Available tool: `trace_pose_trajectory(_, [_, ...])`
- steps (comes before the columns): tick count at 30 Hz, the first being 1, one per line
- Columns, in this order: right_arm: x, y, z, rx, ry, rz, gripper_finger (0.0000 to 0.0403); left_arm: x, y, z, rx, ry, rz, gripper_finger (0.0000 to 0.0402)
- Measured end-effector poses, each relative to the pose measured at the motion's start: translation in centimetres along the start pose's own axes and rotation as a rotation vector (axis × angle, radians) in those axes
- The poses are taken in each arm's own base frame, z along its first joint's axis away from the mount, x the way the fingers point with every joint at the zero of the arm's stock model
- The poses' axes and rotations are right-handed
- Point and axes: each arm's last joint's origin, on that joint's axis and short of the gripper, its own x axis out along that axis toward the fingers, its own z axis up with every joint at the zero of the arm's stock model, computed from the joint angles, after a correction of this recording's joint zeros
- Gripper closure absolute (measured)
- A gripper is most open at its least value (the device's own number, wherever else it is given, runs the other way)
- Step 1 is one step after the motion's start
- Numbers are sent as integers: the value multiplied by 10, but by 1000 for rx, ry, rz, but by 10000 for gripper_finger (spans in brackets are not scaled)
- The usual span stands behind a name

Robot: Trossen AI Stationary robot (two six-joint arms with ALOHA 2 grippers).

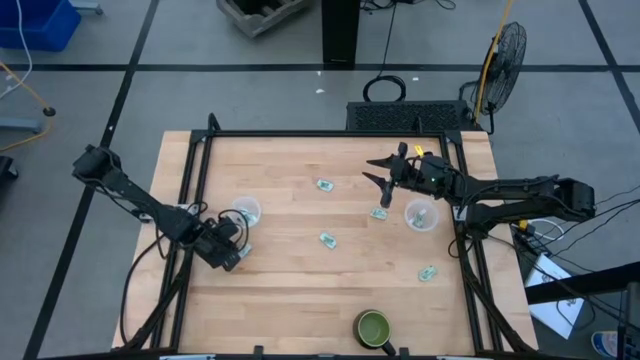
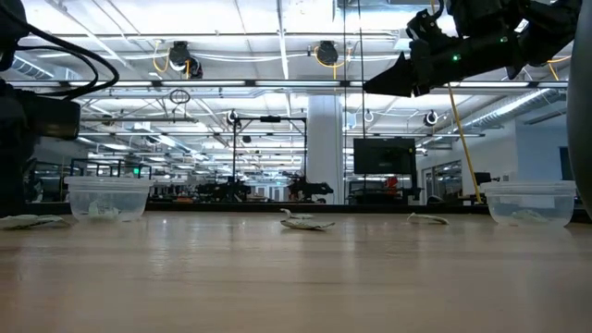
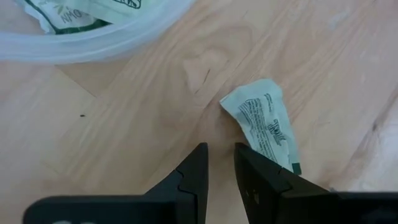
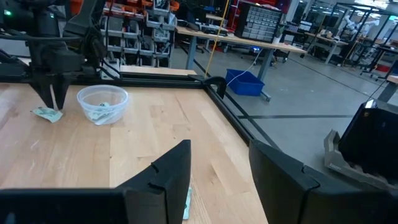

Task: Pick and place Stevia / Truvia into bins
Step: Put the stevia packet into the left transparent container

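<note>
My left gripper (image 3: pixel 221 155) points down at the table next to the left cup (image 1: pixel 246 211), its fingers a narrow gap apart with nothing between them. A pale green sachet (image 3: pixel 264 121) lies flat beside the fingertips, one end under a finger. The left cup (image 3: pixel 93 46) holds sachets. My right gripper (image 1: pixel 368 169) hangs open above the table (image 2: pixel 407 74), left of the right cup (image 1: pixel 420 215). Loose sachets lie flat at the far middle (image 1: pixel 323 185), beside the right cup (image 1: pixel 379 212), mid-table (image 1: pixel 327 239) and near right (image 1: pixel 427 272). My left gripper comes from above, pointing down. One finger (image 3: pixel 273 180) stands over the sachet's dark-edged end (image 3: pixel 292 163). I cannot tell whether it touches the paper. The sachet lies flat on the table.
A green dark-handled mug (image 1: pixel 373 327) stands at the near edge. A black frame rail (image 1: pixel 190 180) runs along the table's left, far and right sides. Loose sachets lie on the wood between the two cups. A fan (image 1: pixel 503 50) and cables stand beyond the far right corner.
</note>
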Motion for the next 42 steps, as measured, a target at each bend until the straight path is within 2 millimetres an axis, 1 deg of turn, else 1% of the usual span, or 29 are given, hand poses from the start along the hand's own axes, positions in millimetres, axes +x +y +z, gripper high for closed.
trace_pose_trajectory(8, [0,0,1,1,-9,-1,247,-12,-6,4,-25,-3,-83,316])
trace_pose_trajectory(17, [0,0,1,1,-9,-1,247,-12,-6,5,-70,-39,-79,316])
trace_pose_trajectory(21, [0,0,1,1,-9,-1,247,-11,-7,6,-66,-61,-80,316])
trace_pose_trajectory(25, [0,0,1,0,-9,-1,247,-6,-2,2,-99,-20,-76,316])
trace_pose_trajectory(30, [0,0,1,1,-9,-1,247,2,-2,0,-99,-33,-143,316])
trace_pose_trajectory(35, [0,0,1,0,-8,-1,247,1,-3,0,-75,-39,-156,316])
trace_pose_trajectory(42, [0,0,1,0,-12,-2,247,1,-7,2,-86,-45,-203,316])
